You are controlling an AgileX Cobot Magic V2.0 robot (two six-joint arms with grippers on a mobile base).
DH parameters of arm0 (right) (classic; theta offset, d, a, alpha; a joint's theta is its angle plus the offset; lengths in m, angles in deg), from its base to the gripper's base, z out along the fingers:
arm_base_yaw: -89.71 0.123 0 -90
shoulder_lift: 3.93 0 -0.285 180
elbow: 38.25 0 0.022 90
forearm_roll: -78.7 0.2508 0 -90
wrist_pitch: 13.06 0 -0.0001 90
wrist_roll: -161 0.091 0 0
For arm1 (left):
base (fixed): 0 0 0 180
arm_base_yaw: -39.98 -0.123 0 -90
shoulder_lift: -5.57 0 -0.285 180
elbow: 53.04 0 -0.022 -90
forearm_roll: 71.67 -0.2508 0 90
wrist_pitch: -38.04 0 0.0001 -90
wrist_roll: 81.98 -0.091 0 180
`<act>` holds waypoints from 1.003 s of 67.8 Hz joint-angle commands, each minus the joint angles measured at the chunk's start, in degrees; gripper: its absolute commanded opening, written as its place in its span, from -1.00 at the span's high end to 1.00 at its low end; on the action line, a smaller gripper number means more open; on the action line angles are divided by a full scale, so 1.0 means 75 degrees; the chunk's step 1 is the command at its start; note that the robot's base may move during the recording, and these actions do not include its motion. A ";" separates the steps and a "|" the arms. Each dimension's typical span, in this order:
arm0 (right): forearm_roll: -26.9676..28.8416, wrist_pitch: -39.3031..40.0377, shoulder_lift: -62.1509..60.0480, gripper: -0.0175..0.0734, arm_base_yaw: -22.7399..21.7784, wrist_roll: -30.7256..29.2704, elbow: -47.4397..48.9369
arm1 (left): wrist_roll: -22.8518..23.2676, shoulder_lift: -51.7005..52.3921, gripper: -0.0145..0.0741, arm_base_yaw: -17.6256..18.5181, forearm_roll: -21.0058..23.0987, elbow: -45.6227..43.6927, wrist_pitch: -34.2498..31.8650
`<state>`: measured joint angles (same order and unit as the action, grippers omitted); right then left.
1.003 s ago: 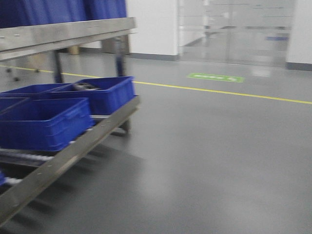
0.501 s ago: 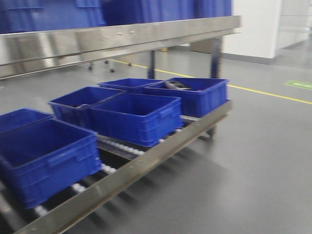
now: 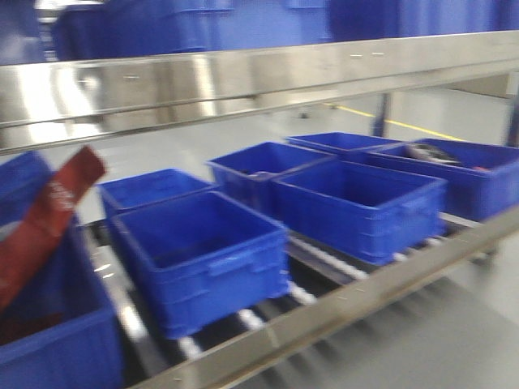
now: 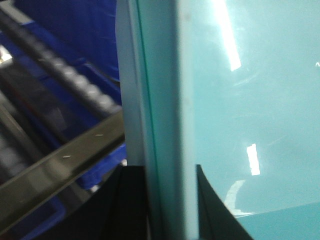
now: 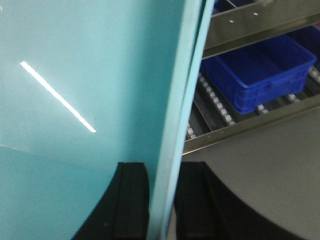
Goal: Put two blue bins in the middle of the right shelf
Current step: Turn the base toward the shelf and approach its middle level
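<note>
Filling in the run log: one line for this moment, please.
shelf: in view | blue bins: on rollers | left gripper: around teal bin wall | right gripper: same

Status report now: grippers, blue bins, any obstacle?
Left gripper and right gripper: jaws each side of a teal bin wall, gripping it. Blue bins sit on the roller shelf, the teal one held by both grippers. Nothing visibly blocking.
</note>
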<state>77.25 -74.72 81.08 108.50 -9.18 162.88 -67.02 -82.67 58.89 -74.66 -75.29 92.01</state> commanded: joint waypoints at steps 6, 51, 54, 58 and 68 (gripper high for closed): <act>0.0292 0.0512 -0.0105 0.98 0.0034 -0.0248 0.0125 | 0.0053 0.0153 0.92 0.0042 0.0139 -0.0170 -0.1790; 0.0292 0.0512 -0.0105 0.98 0.0034 -0.0248 0.0125 | 0.0053 0.0153 0.92 0.0042 0.0139 -0.0170 -0.1790; 0.0292 0.0512 -0.0105 0.98 0.0034 -0.0248 0.0125 | 0.0053 0.0153 0.92 0.0042 0.0139 -0.0170 -0.1790; 0.0292 0.0512 -0.0105 0.98 0.0034 -0.0248 0.0125 | 0.0053 0.0153 0.92 0.0042 0.0139 -0.0170 -0.1790; 0.0292 0.0512 -0.0105 0.98 0.0034 -0.0248 0.0125 | 0.0053 0.0153 0.92 0.0042 0.0132 -0.0170 -0.1790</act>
<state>77.25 -74.72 81.18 108.50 -9.09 162.88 -67.02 -82.67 58.89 -74.78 -75.29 92.01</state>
